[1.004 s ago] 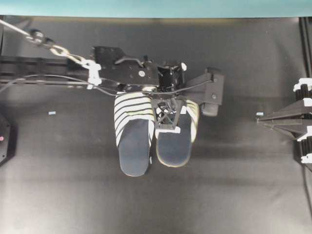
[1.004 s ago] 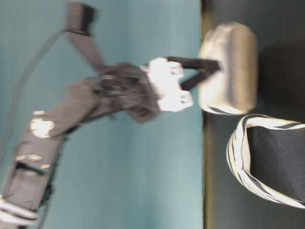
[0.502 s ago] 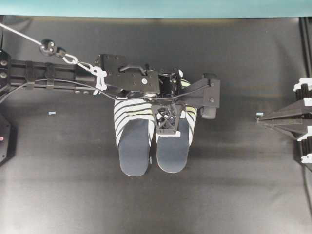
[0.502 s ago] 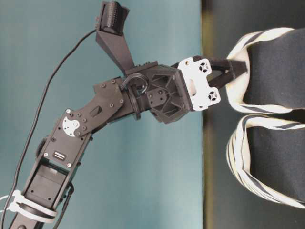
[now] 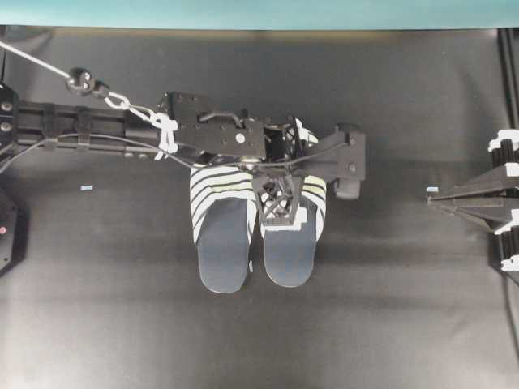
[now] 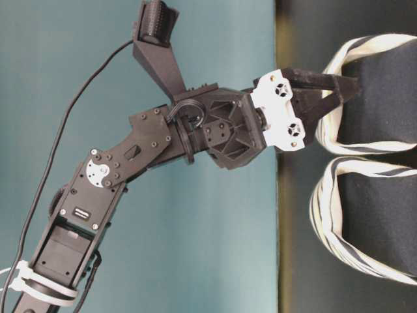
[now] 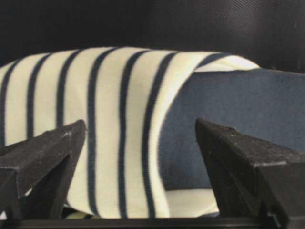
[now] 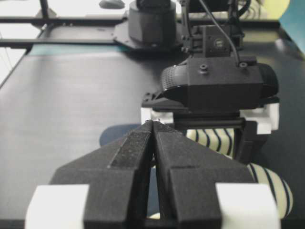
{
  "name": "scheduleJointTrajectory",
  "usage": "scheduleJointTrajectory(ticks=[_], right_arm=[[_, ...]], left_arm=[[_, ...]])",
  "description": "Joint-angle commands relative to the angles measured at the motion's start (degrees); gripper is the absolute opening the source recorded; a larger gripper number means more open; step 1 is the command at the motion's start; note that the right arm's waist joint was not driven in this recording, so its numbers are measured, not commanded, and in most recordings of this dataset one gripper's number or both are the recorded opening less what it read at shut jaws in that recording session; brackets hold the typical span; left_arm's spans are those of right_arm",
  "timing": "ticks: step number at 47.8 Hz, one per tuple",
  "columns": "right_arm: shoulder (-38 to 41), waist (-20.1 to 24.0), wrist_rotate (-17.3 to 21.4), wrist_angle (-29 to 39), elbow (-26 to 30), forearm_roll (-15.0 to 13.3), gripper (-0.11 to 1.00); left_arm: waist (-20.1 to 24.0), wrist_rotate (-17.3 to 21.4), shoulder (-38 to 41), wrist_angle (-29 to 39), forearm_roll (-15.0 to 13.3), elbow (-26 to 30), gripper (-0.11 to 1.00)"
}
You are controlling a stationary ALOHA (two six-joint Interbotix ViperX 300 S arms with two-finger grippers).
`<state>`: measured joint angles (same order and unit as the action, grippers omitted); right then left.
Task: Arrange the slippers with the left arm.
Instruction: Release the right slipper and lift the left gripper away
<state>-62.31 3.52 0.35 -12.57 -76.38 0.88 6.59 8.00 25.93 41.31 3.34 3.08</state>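
Two striped slippers with navy insoles lie side by side at mid-table, toes toward the back. The left-hand slipper (image 5: 220,243) lies free. My left gripper (image 5: 281,217) hangs over the toe cover of the right-hand slipper (image 5: 290,258). In the left wrist view its fingers (image 7: 47,152) stand wide apart, open, with the striped cover's edge (image 7: 109,119) and the navy insole between them. From table level the gripper (image 6: 348,88) sits at that cover's rim (image 6: 339,130). My right gripper (image 5: 431,200) rests shut and empty at the right edge, and its shut jaws show in its own wrist view (image 8: 153,123).
The left arm (image 5: 122,134) stretches across the back left of the black table (image 5: 365,324). Its wrist camera block (image 5: 350,158) juts out right of the slippers. A small pale chip (image 5: 87,188) lies at the left, another (image 5: 432,190) near the right gripper. A teal wall (image 5: 243,12) runs along the back.
The right-hand slipper went from raised and tilted to flat and parallel beside the other. The left gripper's fingers have spread apart over its toe cover. The right arm has not moved.
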Motion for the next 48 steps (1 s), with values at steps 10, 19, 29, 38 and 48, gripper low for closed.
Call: scheduleJointTrajectory(ticks=[10, 19, 29, 38, 48], right_arm=[[0.26, 0.0, 0.44, -0.53, 0.44, 0.09, -0.01], [0.09, 0.0, 0.44, -0.35, 0.35, 0.09, -0.01], [-0.7, 0.0, 0.26, -0.26, 0.26, 0.09, -0.01], [-1.14, 0.0, 0.35, -0.26, 0.18, 0.09, -0.01], [-1.14, 0.0, 0.35, -0.18, 0.18, 0.09, -0.01]], left_arm=[[-0.79, 0.62, -6.59, -0.7, 0.09, -0.7, 0.88], [-2.11, -0.09, -16.0, -4.04, 0.09, -7.91, 0.88], [-3.52, -0.97, -29.62, -17.84, 0.09, -23.12, 0.88], [-3.43, -1.58, -38.85, -28.92, 0.09, -34.89, 0.88], [-3.6, -2.2, -47.72, -39.02, 0.0, -45.09, 0.88]])
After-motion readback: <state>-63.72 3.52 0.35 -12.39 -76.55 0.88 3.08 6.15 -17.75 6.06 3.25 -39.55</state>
